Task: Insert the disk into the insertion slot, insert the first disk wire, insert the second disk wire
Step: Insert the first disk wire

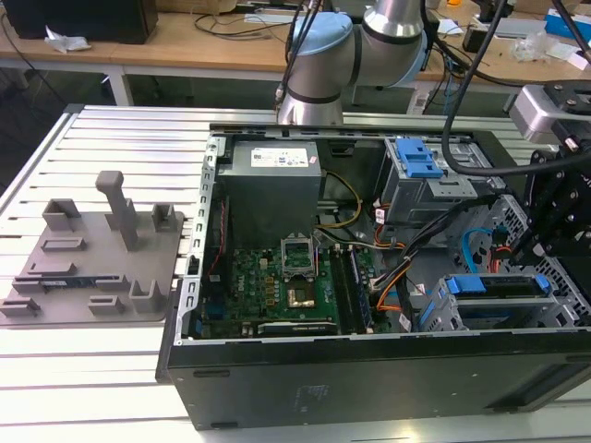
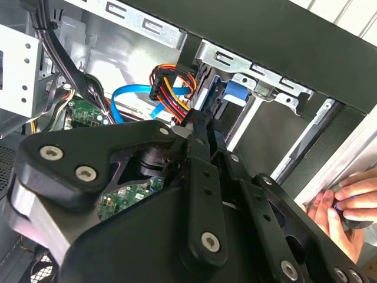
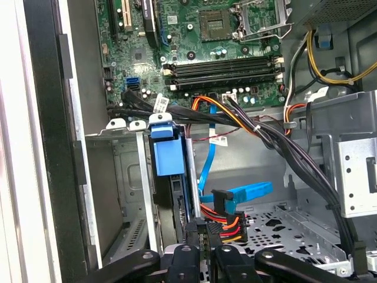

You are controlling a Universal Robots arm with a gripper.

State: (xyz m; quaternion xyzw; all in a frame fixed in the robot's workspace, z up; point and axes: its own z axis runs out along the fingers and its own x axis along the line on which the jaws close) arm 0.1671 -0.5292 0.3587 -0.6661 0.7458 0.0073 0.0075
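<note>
Slatted white desk (image 1: 111, 369) with plenty of spare room around the open computer case (image 1: 369, 383). It's way tighter inside: the insertion slot (image 3: 138, 177) hugs the case's side wall, and the disk (image 3: 166, 150) already sits in it, blue carrier tab poking out. The gripper (image 3: 201, 233) is squeezed narrow on the black plug of the orange-red-yellow disk wire (image 3: 230, 223), right at the disk's edge. The blue disk wire (image 3: 247, 191) hangs beside it. A person's hands hold a small dark object out past the case rim.

Your arm (image 1: 351, 55) is shiny silver with pale blue round caps (image 1: 323, 41), and black cables (image 1: 445, 120) hang off it.
</note>
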